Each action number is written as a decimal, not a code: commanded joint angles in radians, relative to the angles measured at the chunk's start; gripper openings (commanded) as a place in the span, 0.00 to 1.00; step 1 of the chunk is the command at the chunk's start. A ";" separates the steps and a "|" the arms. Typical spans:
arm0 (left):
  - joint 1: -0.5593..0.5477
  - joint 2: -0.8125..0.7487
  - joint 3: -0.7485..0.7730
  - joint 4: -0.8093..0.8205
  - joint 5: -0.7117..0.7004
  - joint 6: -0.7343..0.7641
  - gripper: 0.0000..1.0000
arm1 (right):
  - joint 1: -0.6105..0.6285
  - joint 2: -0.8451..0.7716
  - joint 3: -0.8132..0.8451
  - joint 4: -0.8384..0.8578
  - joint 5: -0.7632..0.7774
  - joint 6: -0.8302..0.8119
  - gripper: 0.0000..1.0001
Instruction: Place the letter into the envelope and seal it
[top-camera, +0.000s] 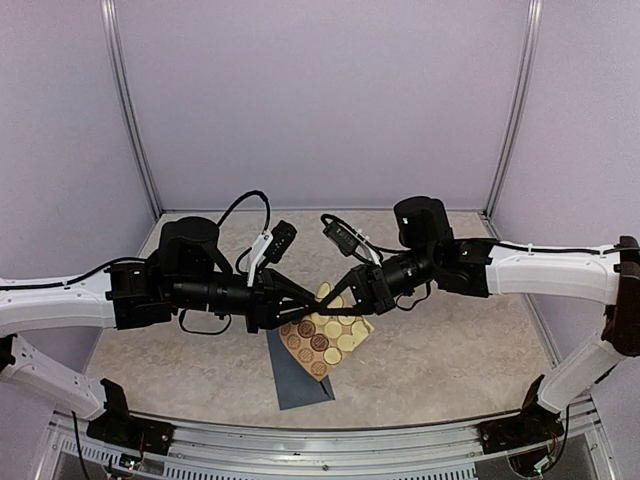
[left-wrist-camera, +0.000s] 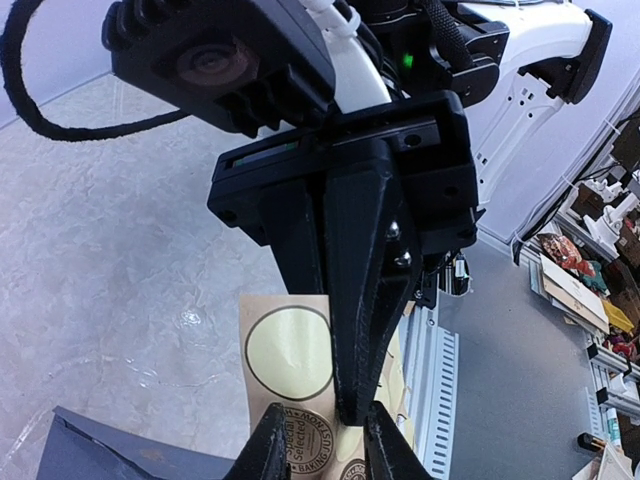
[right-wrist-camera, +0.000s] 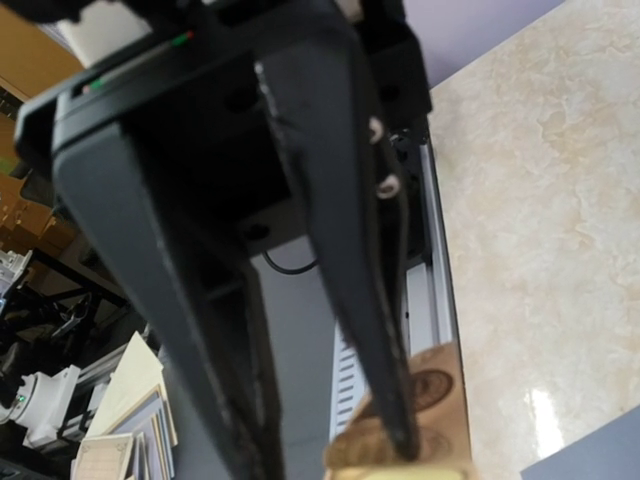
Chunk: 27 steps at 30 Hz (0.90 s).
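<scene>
The slate blue-grey envelope (top-camera: 298, 378) lies flat on the table near the front, and its corner shows in the left wrist view (left-wrist-camera: 100, 450). The letter is not in view. A tan sheet of round stickers (top-camera: 325, 340) hangs in the air above the table and the envelope. My right gripper (top-camera: 337, 300) is shut on its upper edge; in the left wrist view its closed fingers (left-wrist-camera: 350, 405) point down onto the sheet (left-wrist-camera: 290, 350). My left gripper (top-camera: 313, 300) faces it with its fingers apart around the right fingertips (left-wrist-camera: 325, 445), holding nothing.
The tabletop is beige marble-patterned (top-camera: 450, 350), with lilac walls behind and at the sides. A metal rail (top-camera: 330, 440) runs along the near edge. Both arms meet tip to tip over the table's middle.
</scene>
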 joint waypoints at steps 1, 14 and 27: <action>0.001 0.013 0.023 -0.005 -0.009 0.011 0.24 | -0.001 -0.034 -0.011 0.035 -0.021 0.000 0.00; 0.003 0.009 0.016 -0.003 -0.015 0.015 0.14 | -0.001 -0.037 -0.012 0.036 -0.021 0.001 0.00; 0.030 -0.014 -0.012 0.031 0.033 -0.009 0.15 | 0.002 -0.042 -0.015 0.048 -0.038 0.003 0.00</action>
